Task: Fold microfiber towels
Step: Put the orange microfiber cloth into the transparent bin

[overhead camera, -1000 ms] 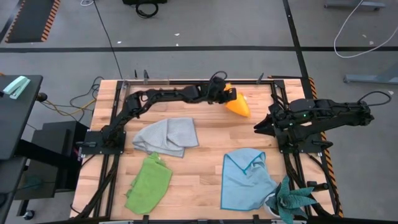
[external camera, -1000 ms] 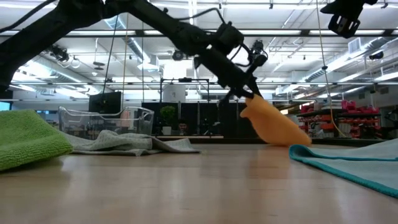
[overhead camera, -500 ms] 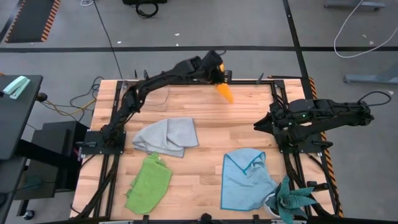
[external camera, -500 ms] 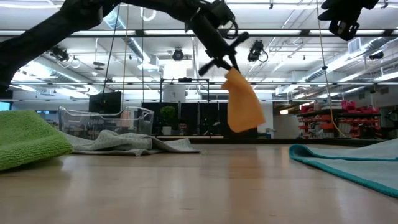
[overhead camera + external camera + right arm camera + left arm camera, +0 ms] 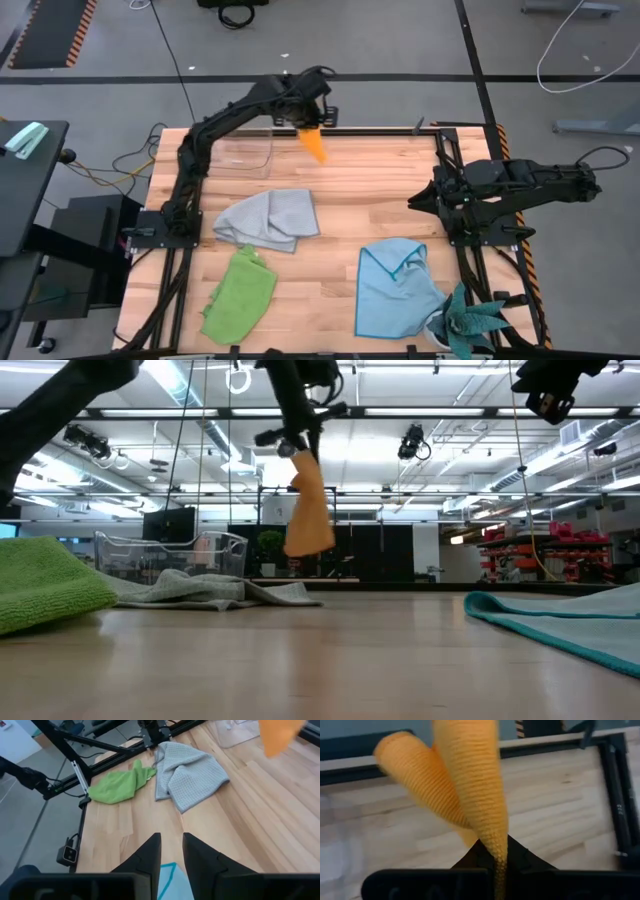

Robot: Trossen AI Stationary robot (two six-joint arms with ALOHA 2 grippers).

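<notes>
Orange-yellow microfiber towel (image 5: pixel 314 143) dangles in a soft, ribbed cone from the left gripper (image 5: pixel 308 117), pinched tight; right gripper (image 5: pixel 413 203) hovers empty, fingers slightly apart.

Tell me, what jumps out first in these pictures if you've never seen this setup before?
The orange-yellow towel dangling in mid-air at the table's far edge, pinched in the left hand, draws the eye first. Below it on the wooden table lie three more cloths: a rumpled grey towel, a lime green towel near the front, and a light blue towel beside a teal spiky plant. The right hand waits empty at the right side.
</notes>
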